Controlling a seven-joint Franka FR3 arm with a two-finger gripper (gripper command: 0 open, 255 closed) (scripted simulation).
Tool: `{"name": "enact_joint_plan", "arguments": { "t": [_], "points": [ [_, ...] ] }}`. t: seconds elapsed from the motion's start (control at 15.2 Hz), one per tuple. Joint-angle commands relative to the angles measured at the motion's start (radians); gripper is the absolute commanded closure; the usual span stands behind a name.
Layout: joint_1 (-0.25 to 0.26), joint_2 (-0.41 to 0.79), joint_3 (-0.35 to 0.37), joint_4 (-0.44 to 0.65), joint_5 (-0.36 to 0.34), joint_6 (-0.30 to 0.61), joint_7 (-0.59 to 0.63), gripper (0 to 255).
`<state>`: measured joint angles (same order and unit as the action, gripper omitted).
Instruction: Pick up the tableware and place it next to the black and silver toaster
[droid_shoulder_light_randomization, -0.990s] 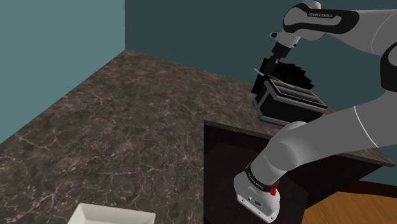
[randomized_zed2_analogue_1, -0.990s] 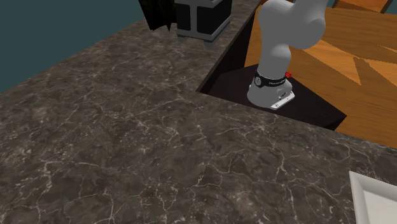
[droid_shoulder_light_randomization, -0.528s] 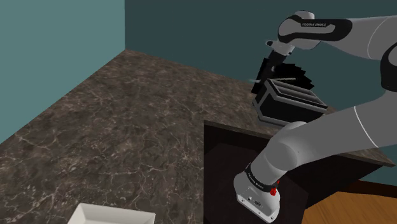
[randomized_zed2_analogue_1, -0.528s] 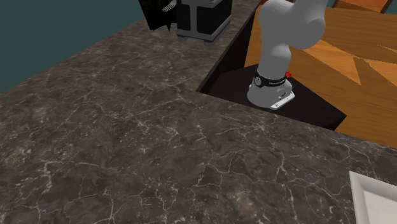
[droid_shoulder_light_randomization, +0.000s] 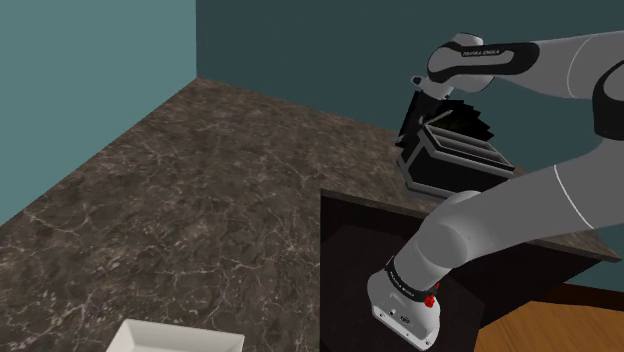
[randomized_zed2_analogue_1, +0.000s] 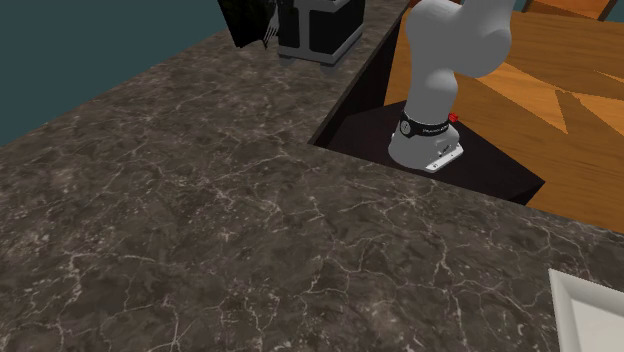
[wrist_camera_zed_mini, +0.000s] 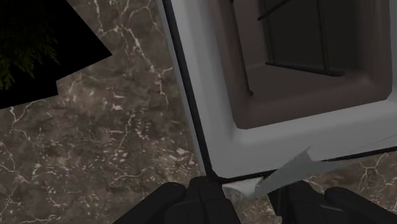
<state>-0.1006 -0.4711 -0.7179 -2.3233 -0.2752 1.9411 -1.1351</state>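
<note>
Grey tableware piece (wrist_camera_zed_mini: 289, 170), clasped between the narrowly parted black fingers of the gripper (wrist_camera_zed_mini: 251, 196), hanging just beside the toaster (wrist_camera_zed_mini: 207, 76), above the dark marbled counter (wrist_camera_zed_mini: 114, 127)

Grey tableware (wrist_camera_zed_mini: 289, 173), black-and-silver toaster (droid_shoulder_light_randomization: 455, 165)

You have two teal walls meeting in a corner. The left wall (droid_shoulder_light_randomization: 90, 90) is the lighter of the two and runs along the shoulder view's left. The back wall (droid_shoulder_light_randomization: 320, 40) is a darker teal and stands behind the far edge of the table (droid_shoulder_light_randomization: 200, 190). The table is a broad, dark brown stone top veined with pale lines, and it spreads across most of both exterior views. Past its edge you see the floor (droid_shoulder_light_randomization: 560, 325), warm orange-brown wood, at the shoulder view's lower right and the second exterior view's upper right. The light is even and rather dim. In the wrist view, a black area (wrist_camera_zed_mini: 38, 51) breaks off the stone
</note>
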Motion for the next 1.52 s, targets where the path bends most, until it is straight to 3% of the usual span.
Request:
{"name": "enact_joint_plan", "arguments": {
  "t": [0.0,0.86,1.45],
  "points": [
    [0.000,0.006,-0.007,-0.021,-0.002,0.027,0.000,255],
    [0.016,0.089,-0.076,-0.138,0.006,0.222,-0.027,255],
    [0.036,0.188,-0.125,-0.200,0.053,0.370,-0.075,255]
  ]
}}
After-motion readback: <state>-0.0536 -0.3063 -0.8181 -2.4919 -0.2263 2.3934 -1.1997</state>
